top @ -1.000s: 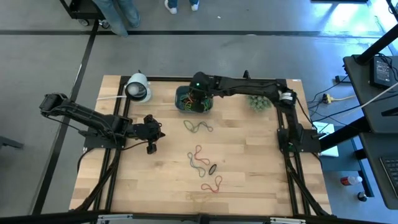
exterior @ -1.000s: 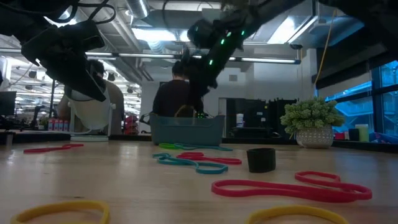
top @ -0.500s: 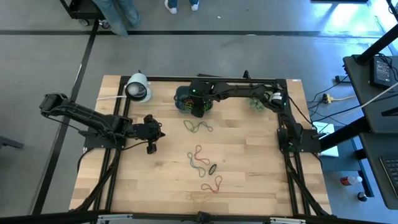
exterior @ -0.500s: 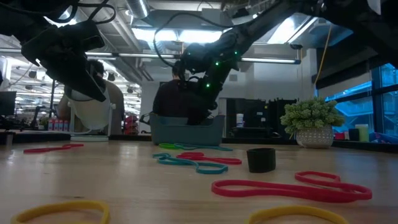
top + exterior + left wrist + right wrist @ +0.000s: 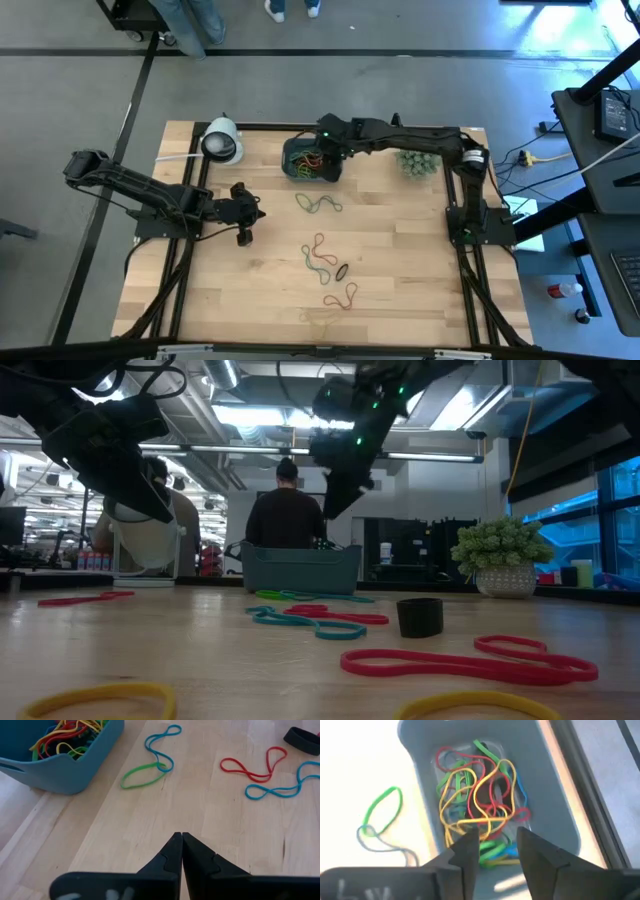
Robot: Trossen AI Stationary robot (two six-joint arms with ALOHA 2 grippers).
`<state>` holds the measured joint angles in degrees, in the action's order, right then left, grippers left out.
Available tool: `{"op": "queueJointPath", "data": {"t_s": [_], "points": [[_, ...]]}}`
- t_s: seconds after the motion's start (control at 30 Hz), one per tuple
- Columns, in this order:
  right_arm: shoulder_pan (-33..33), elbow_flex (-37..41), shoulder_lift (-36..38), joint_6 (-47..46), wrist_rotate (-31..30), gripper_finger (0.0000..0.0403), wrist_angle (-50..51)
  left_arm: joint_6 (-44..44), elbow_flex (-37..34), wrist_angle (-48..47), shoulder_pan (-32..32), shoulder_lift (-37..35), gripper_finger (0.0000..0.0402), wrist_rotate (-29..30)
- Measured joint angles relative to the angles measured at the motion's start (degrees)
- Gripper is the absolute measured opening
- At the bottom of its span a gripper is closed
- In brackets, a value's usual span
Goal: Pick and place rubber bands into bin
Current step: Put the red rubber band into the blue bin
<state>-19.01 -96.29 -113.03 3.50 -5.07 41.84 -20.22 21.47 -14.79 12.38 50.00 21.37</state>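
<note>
The teal bin (image 5: 310, 160) stands at the table's far middle with a tangle of red, yellow, green and blue rubber bands (image 5: 475, 805) in it. My right gripper (image 5: 497, 845) hangs open just above the bin (image 5: 555, 785), pointing down into it, with nothing between its fingers. More rubber bands lie flat on the wood: a green-and-blue one (image 5: 318, 203) near the bin and a cluster (image 5: 320, 258) at mid-table. My left gripper (image 5: 179, 837) is shut and empty above the table's left part (image 5: 243, 238).
A white cylinder (image 5: 222, 140) lies at the far left and a spiky green plant (image 5: 417, 162) stands at the far right. A black band (image 5: 342, 271), a red one (image 5: 340, 297) and a yellow one (image 5: 320, 318) lie nearer. A person (image 5: 285, 515) sits beyond the table.
My right gripper dipped down into the bin, then rose back above its rim. The tan loop that hung under it a second ago is no longer there.
</note>
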Motion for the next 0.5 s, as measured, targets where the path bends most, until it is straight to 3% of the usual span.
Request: {"op": "queueJointPath", "data": {"t_s": [0.27,0.37,0.5], "points": [[9.0,4.1,5.0,-3.4,0.2,0.0048,4.6,4.9,0.0,0.0,0.0,0.0,0.0001,0.1],[13.2,10.0,9.1,-5.8,0.2,0.0011,2.8,5.1,0.1,-0.1,0.0,0.0,0.0003,0.1],[18.7,22.1,16.7,-10.9,-0.1,0.0013,-5.0,5.0,1.9,-1.4,0.1,0.1,0.0001,0.1]]}}
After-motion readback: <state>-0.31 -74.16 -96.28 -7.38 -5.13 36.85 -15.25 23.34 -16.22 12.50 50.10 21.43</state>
